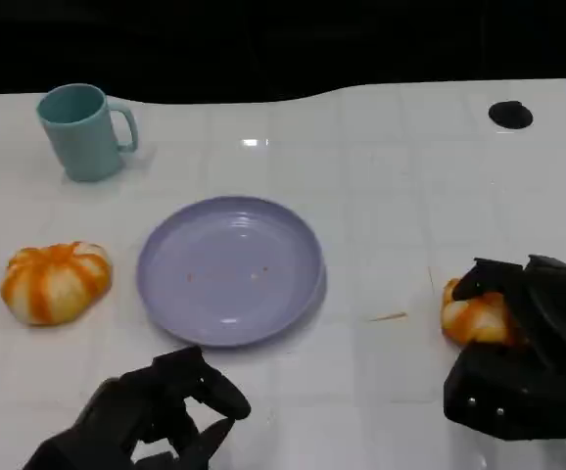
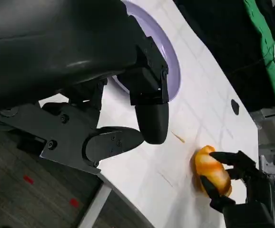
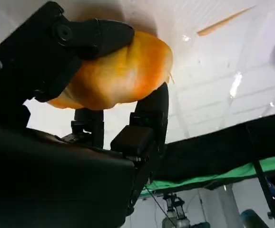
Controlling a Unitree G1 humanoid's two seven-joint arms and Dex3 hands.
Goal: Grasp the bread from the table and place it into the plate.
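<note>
Right hand point(image 1: 523, 348) has its fingers wrapped around the bread roll point(image 1: 471, 315), which sits at table level well right of the lavender plate point(image 1: 229, 269). Roll looks light, soft and squashable with a glazed crust, so grip gently across the wide middle. Left hand point(image 1: 156, 411) holds nothing, fingers closed together, near the plate's front edge. White glossy tiled tabletop point(image 1: 391, 196), probably slick. A second roll point(image 1: 55, 281) and teal mug point(image 1: 84, 130) sit far left; dark backdrop behind.
</note>
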